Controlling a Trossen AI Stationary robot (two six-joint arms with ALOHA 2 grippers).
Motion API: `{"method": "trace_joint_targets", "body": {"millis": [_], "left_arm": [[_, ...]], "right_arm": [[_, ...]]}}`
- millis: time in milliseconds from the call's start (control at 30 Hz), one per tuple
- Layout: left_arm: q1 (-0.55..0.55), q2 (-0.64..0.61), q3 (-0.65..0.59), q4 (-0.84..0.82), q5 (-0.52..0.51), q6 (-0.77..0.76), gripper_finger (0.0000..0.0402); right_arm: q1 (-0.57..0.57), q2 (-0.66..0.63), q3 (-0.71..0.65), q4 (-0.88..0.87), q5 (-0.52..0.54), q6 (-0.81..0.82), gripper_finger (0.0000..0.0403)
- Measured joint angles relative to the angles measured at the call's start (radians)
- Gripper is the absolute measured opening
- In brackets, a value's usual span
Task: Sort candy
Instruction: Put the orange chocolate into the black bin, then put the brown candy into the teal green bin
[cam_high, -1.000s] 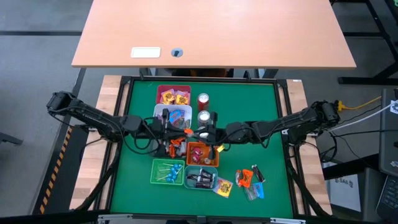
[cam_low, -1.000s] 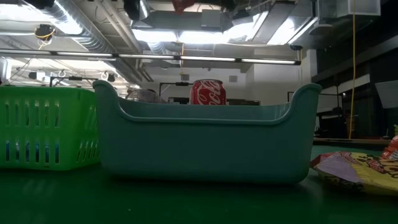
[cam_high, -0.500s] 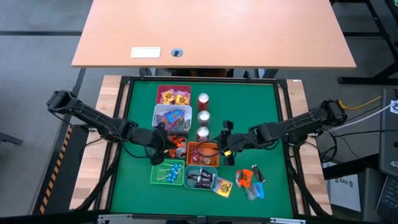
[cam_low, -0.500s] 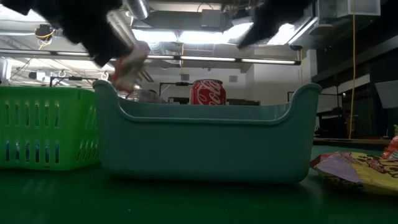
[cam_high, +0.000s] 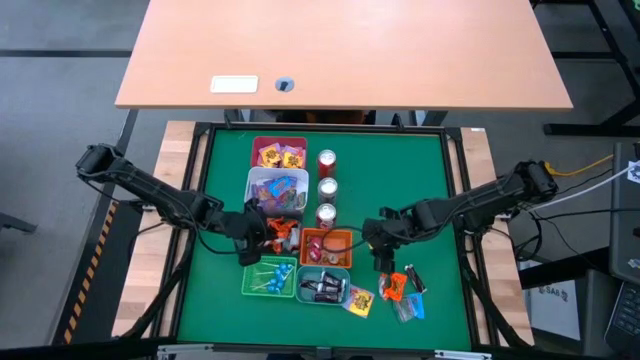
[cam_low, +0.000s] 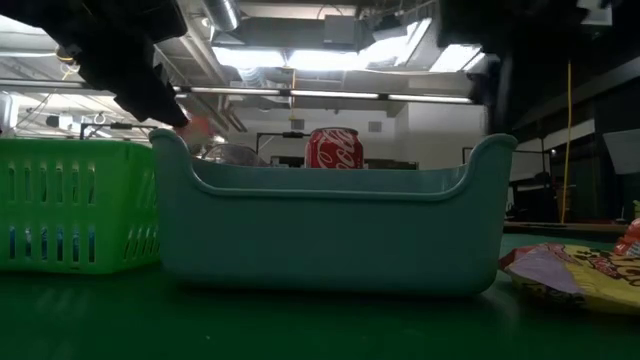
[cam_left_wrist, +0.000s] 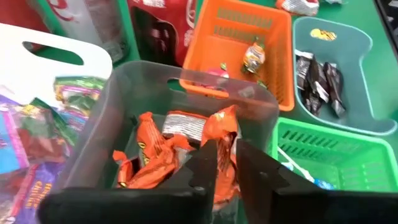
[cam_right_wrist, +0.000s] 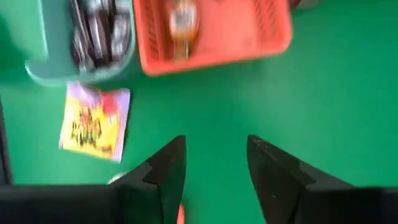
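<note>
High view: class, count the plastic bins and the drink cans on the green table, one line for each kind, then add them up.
Bins: 6
Cans: 3
Total: 9

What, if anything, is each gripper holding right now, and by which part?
An orange candy in the left, nothing in the right. The right gripper is open and empty above bare green table. The left gripper sits over the orange candy in the clear bin, its fingers slightly apart with an orange candy between them.
</note>
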Motion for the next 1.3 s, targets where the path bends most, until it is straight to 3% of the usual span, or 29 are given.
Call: {"method": "trace_joint_targets", "body": {"millis": [267,533,667,933,1300], "left_arm": [[0.000,0.000,0.000,0.001,-0.017,-0.029,0.0111],[0.000,0.000,0.000,0.002,-0.017,-0.046,0.0126],[0.000,0.000,0.000,0.005,-0.017,-0.046,0.0126],[0.001,0.000,0.000,0.012,-0.017,-0.045,0.0126],[0.001,0.000,0.000,0.021,-0.017,-0.045,0.0126]], "right_arm": [[0.013,0.000,-0.079,-0.090,-0.175,0.303,0.0167],[0.151,0.000,-0.132,-0.126,-0.179,0.509,0.0167],[0.243,0.000,-0.141,-0.123,-0.158,0.631,0.0167],[0.400,0.007,-0.141,-0.123,0.046,0.884,0.0167],[0.486,0.143,-0.141,-0.122,0.055,0.940,0.0167]]}}
